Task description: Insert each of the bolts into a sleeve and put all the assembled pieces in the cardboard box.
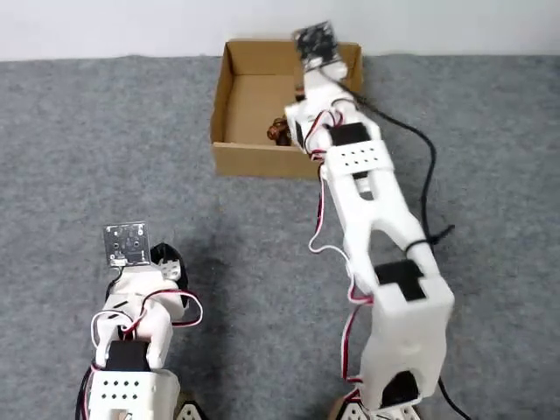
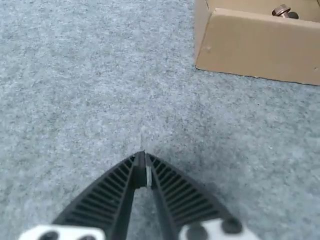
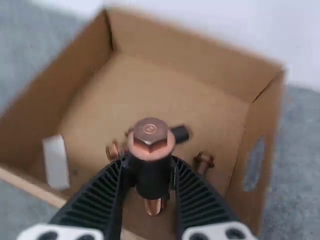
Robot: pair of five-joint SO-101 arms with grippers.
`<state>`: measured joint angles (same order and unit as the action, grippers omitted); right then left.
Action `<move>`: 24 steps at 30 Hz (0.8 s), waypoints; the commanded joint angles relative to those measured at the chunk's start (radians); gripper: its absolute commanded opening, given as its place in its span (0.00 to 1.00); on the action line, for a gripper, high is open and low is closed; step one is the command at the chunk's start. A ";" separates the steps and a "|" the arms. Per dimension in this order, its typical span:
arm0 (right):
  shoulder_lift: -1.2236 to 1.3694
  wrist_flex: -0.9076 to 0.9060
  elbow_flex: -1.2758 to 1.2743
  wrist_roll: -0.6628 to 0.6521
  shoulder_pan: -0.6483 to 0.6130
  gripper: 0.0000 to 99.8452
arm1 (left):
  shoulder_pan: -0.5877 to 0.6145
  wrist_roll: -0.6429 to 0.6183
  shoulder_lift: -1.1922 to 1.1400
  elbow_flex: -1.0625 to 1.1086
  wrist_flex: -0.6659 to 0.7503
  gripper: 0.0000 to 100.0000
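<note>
My right gripper [image 3: 148, 172] is shut on an assembled piece [image 3: 149, 155], a copper bolt with a hex head pushed through a black sleeve, held upright over the open cardboard box [image 3: 190, 65]. Other bolt-and-sleeve pieces [image 3: 202, 161] lie on the box floor below it. From above, the right arm [image 1: 367, 175] stretches out to the cardboard box [image 1: 229, 96], where a brown piece [image 1: 278, 131] shows inside. My left gripper [image 2: 141, 162] is shut on nothing, low over the grey carpet, well short of the box [image 2: 255, 45]. The left arm [image 1: 136, 289] sits at the front left.
Grey carpet [image 1: 105, 157] covers the table around the box. A white label [image 3: 55, 161] lies on the box's floor. A black cable [image 1: 426, 166] trails beside the right arm. A white wall runs behind the box.
</note>
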<state>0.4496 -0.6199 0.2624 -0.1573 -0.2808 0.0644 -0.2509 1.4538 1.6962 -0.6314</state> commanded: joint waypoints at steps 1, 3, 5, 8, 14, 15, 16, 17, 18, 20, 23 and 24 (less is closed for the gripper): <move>0.038 0.025 0.083 -0.092 0.008 0.01 | 0.006 -0.009 -0.003 -0.007 -0.012 0.00; 0.065 0.024 0.083 -0.144 0.007 0.01 | 0.006 -0.009 -0.003 -0.007 -0.012 0.00; 0.081 -0.004 0.083 -0.201 0.004 0.01 | 0.006 -0.009 -0.003 -0.007 -0.012 0.00; 0.090 -0.062 0.083 -0.265 0.001 0.01 | 0.006 -0.009 -0.003 -0.007 -0.012 0.00; 0.085 -0.097 0.084 -0.276 0.002 0.04 | 0.006 -0.009 -0.003 -0.007 -0.012 0.00; 0.085 -0.124 0.094 -0.276 0.002 0.07 | 0.006 -0.009 -0.003 -0.007 -0.012 0.00; 0.087 -0.153 0.103 -0.276 0.002 0.11 | 0.006 -0.009 -0.003 -0.007 -0.012 0.00; 0.088 -0.177 0.114 -0.276 0.001 0.14 | 0.006 -0.009 -0.003 -0.007 -0.012 0.00; 0.088 -0.194 0.124 -0.276 0.001 0.16 | 0.006 -0.009 -0.003 -0.007 -0.012 0.00; 0.088 -0.209 0.147 -0.276 0.001 0.16 | 0.006 -0.008 -0.003 -0.007 -0.012 0.00; 0.087 -0.214 0.187 -0.275 0.004 0.11 | 0.006 -0.008 -0.003 -0.007 -0.012 0.00; 0.085 -0.214 0.203 -0.275 0.005 0.09 | 0.006 -0.008 -0.003 -0.007 -0.012 0.00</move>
<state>0.5554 -0.8239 0.3882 -0.4242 -0.2823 0.0644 -0.2509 1.4538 1.6962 -0.6391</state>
